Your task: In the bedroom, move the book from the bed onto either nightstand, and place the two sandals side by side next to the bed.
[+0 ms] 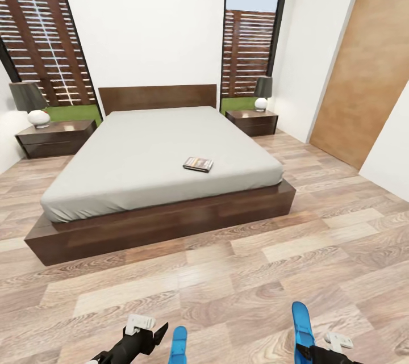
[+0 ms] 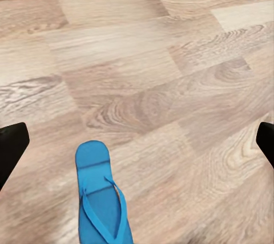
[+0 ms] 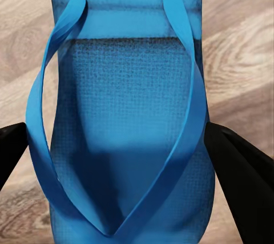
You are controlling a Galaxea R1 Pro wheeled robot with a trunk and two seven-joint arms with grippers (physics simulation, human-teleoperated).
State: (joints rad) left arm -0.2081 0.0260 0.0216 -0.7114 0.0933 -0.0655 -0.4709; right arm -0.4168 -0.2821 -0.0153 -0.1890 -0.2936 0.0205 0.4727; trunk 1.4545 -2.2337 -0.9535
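Bedroom seen from foot of bed [image 1: 142,165]: pale grey mattress, dark wood frame, flat headboard vs white wall. Book [image 1: 197,164] lying flat on mattress, toward right side, nearer foot end, well inside edge. Left nightstand [image 1: 55,138] w/ white-based, dark-shaded lamp [image 1: 31,104]; right nightstand [image 1: 252,121] w/ smaller lamp of same kind [image 1: 262,92]. Tall windows either side w/ slatted fence + grass. Wood-panelled door or wall section at far right.

Low in head view, both arms over plank floor [image 1: 227,273], well short of bed. Left tool [image 1: 145,327] near left sandal [image 1: 179,344]; in left wrist view sandal [image 2: 101,201] flat on floor, strap up, between dark fingers [image 2: 11,150] spread wide at frame edges, not touching – tool open. Right tool [image 3: 137,158]: right sandal [image 1: 302,324] right beside it, angled fwd; right wrist view close on sandal [image 3: 123,118], strap up, dark fingers [image 3: 237,170] hard against both sides. Looks clamped on sandal. Sandals apart from each other, book still on bed.
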